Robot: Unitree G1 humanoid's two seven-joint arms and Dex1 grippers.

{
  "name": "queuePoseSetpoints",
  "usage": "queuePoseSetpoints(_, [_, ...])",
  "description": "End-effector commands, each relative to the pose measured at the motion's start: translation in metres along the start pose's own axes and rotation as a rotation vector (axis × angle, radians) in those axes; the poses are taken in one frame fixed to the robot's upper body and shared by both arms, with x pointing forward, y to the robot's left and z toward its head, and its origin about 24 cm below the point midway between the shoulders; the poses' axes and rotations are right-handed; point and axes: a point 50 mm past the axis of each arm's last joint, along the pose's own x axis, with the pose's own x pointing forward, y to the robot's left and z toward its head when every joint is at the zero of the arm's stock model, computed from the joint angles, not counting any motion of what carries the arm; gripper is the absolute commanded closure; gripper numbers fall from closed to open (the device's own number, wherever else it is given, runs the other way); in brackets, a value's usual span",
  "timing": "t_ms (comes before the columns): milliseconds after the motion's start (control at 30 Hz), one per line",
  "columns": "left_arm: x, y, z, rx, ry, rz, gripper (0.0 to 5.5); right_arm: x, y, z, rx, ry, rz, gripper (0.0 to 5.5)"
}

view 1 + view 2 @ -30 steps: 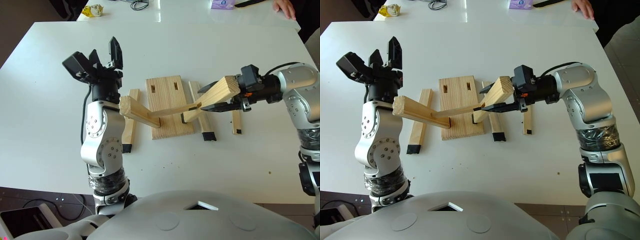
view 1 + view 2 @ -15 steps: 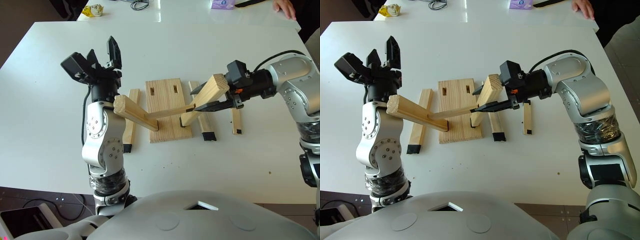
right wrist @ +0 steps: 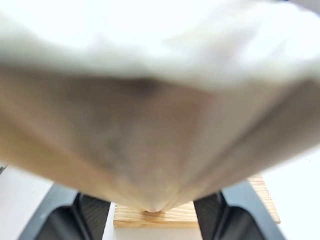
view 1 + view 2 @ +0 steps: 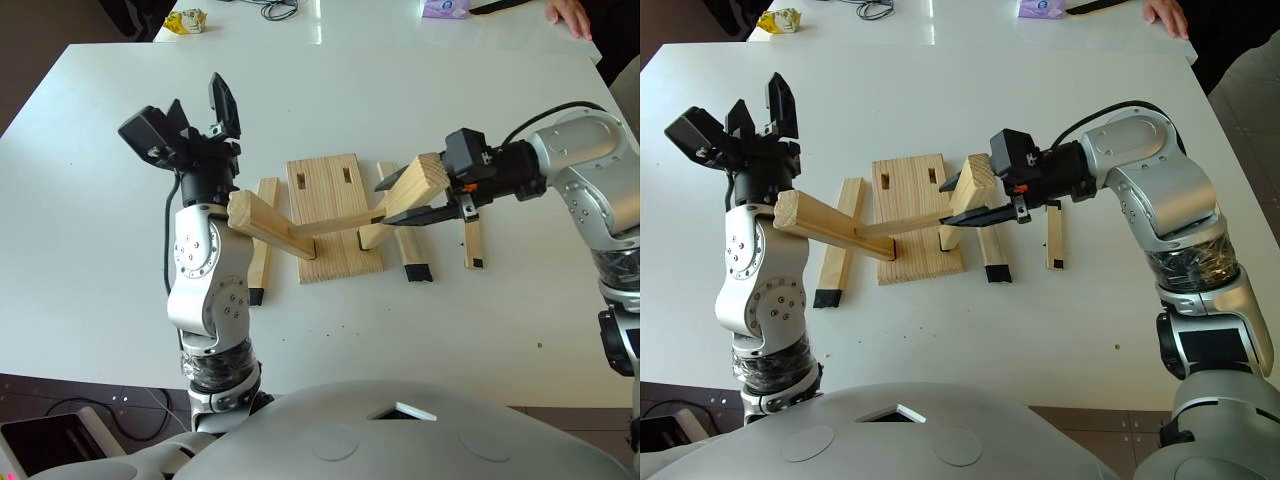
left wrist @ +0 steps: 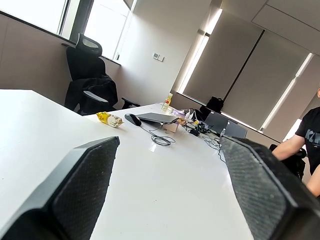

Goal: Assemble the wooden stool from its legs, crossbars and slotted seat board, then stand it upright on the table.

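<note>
My right gripper (image 4: 402, 199) is shut on one leg (image 4: 418, 184) of a half-built frame: two legs joined by a crossbar (image 4: 335, 222). The frame stands with its legs in the slotted seat board (image 4: 322, 178), which lies flat on the table. The frame's other leg (image 4: 265, 224) reaches out in front of my left forearm. My left gripper (image 4: 198, 118) is raised well above the table, open and empty, fingers (image 5: 82, 192) wide apart. In the right wrist view the held leg (image 3: 160, 125) is close up, with the seat board (image 3: 150, 217) below.
Three loose sticks lie flat on the white table (image 4: 450, 330): a leg (image 4: 260, 262) left of the board, a black-footed leg (image 4: 412, 256) right of it, and a thinner stick (image 4: 472, 242) further right. A yellow packet (image 4: 186, 19) and cables lie far back.
My right gripper has shifted the frame slightly to the left, staying at the same height. My left gripper has hardly moved.
</note>
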Motion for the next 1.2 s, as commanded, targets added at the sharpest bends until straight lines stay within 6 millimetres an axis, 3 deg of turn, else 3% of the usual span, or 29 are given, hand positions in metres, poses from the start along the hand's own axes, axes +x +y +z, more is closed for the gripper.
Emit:
queuePoseSetpoints(33, [-0.001, -0.047, -0.012, -0.118, 0.047, -0.146, 1.76, 0.016, 0.000, -0.009, 0.046, 0.084, -0.015, 3.46])
queuePoseSetpoints(133, [-0.006, -0.066, -0.019, -0.106, 0.076, -0.241, 1.76, 0.019, -0.001, -0.010, 0.063, 0.096, -0.001, 3.46])
queuePoseSetpoints(233, [-0.008, -0.073, -0.027, -0.106, 0.110, -0.280, 1.76, 0.025, -0.001, -0.011, 0.086, 0.112, 0.029, 3.46])
queuePoseSetpoints(767, [-0.009, -0.051, -0.042, -0.077, 0.146, -0.192, 1.76, 0.056, 0.005, -0.012, 0.134, 0.160, 0.134, 3.46])
queuePoseSetpoints(1200, [-0.003, -0.046, -0.042, -0.035, 0.163, -0.234, 1.76, 0.056, 0.011, -0.033, 0.202, 0.137, 0.011, 3.46])
